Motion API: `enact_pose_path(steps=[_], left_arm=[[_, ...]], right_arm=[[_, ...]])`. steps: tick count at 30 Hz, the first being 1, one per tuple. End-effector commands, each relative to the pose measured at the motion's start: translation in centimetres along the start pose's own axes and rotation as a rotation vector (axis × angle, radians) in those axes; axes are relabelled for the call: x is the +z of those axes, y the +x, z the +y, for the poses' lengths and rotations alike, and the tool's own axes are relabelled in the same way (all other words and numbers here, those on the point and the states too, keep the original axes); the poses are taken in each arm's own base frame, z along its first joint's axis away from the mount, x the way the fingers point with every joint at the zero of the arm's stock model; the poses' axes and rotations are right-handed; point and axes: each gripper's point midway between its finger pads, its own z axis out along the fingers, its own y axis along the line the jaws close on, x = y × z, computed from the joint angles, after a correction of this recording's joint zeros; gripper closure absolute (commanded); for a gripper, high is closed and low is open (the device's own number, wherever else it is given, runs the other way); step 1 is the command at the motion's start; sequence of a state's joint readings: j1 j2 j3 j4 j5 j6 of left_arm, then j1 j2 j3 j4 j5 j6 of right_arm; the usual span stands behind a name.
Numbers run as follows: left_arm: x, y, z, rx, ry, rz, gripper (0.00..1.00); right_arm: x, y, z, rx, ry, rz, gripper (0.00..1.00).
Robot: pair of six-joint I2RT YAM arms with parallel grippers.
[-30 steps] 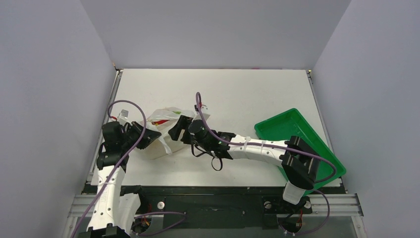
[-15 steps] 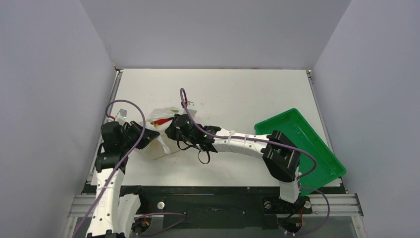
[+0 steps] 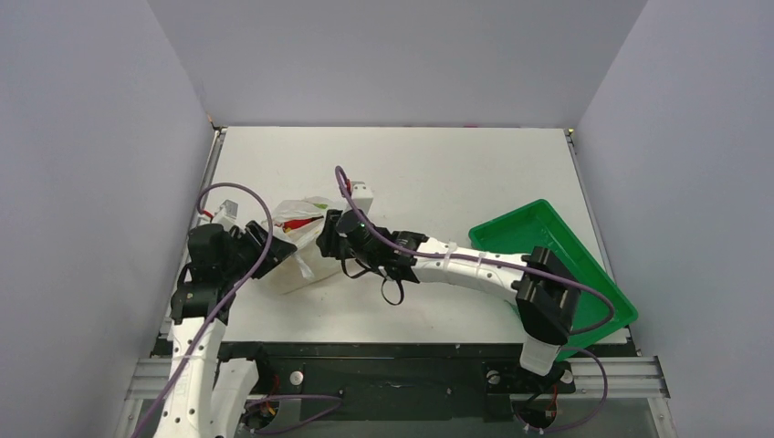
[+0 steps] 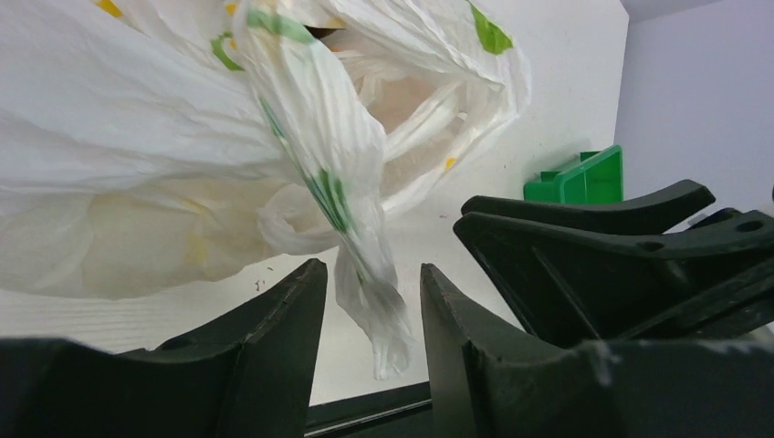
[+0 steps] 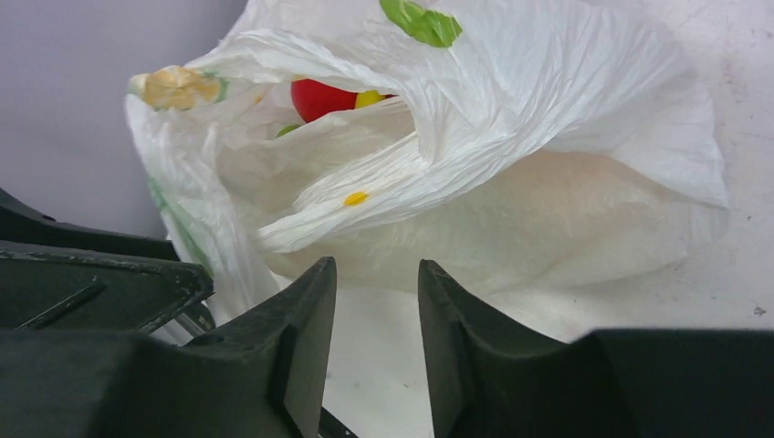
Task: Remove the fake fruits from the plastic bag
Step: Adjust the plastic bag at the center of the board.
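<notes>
Evidently both arms converge on the plastic bag (image 5: 566,182) to work at its mouth. It lies on the left part of the table (image 3: 456,173), well apart from the green tray (image 3: 538,228) at the right.

At left, the left gripper (image 4: 371,267) has its jaws partway open, straddling a twisted handle strand (image 4: 360,228) that hangs between them with a gap on either side, so nothing is clamped.

At right, the right gripper (image 5: 376,265) has its jaws narrowly parted and empty, with the tips near the bag's wall below the opening. This is judged to be an approach for reaching in or pinching the rim.

The bag is thin, crinkled, translucent white film with green and yellow printed patches, slumped and partly collapsed, with its mouth folded yet gaping.

Of the fake fruits (image 5: 319,96), a glossy red piece touching a yellow one shows through the opening, with a sliver of green below. None shows outside the bag, and the film hides the rest.
</notes>
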State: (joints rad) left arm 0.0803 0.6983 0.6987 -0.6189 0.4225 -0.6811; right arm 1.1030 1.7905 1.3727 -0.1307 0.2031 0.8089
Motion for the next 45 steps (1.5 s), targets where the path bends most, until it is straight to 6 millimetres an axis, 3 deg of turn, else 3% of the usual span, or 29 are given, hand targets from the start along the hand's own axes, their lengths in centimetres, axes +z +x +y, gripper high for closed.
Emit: enact_pose_path(steps=[1,3,8,13,18,21,24,27,31,38,42,45], left_arm=[[-1.6,-0.5,-0.7,0.024,-0.027,-0.107,0.58],[-1.8,0.0,-0.7,0.018,-0.034,-0.134,0.56],[0.0,2.8,-1.3,-0.042,0.053,-0.081,0.52],[0.4,3.0,-1.8,-0.003,0.031,-0.09,0.48],[1.8,3.1,-1.3,0.023,-0.001,-0.089,0.46],[1.8,2.7,-1.8,0.052,0.015,-0.101,0.59],[0.7,2.1,-1.3,0.089,-0.022,-0.127,0.83],[-0.2,1.8,-1.9,0.123,-0.017,-0.128,0.99],[-0.9,2.3,-2.7,0.182,0.002,-0.067,1.0],[-2.0,2.3,-3.0,0.25,-0.01,-0.029,1.0],[-2.6,1.6,-2.7,0.281,-0.038,-0.056,1.0],[-2.9,1.2,-2.1,0.311,-0.079,-0.064,1.0]], right_arm=[[-2.5,-3.0,2.3,0.132,-0.11,-0.102,0.55],[-2.4,-2.9,2.5,0.206,-0.138,-0.112,0.47],[-1.4,-2.6,2.1,0.335,-0.11,-0.111,0.41],[-0.7,-2.5,1.3,0.418,-0.094,-0.102,0.39],[-0.8,-2.7,1.5,0.393,-0.107,-0.097,0.4],[-1.0,-3.0,2.0,0.355,-0.131,-0.094,0.4],[-0.5,-3.2,2.4,0.345,-0.131,-0.082,0.4],[0.3,-2.7,2.2,0.358,-0.103,-0.067,0.41],[1.2,-2.6,2.3,0.416,-0.078,-0.067,0.42],[2.7,-2.3,4.1,0.431,-0.095,-0.041,0.44],[2.5,-1.1,3.8,0.403,-0.058,-0.049,0.55],[1.6,-0.4,2.9,0.336,-0.026,-0.056,0.72]])
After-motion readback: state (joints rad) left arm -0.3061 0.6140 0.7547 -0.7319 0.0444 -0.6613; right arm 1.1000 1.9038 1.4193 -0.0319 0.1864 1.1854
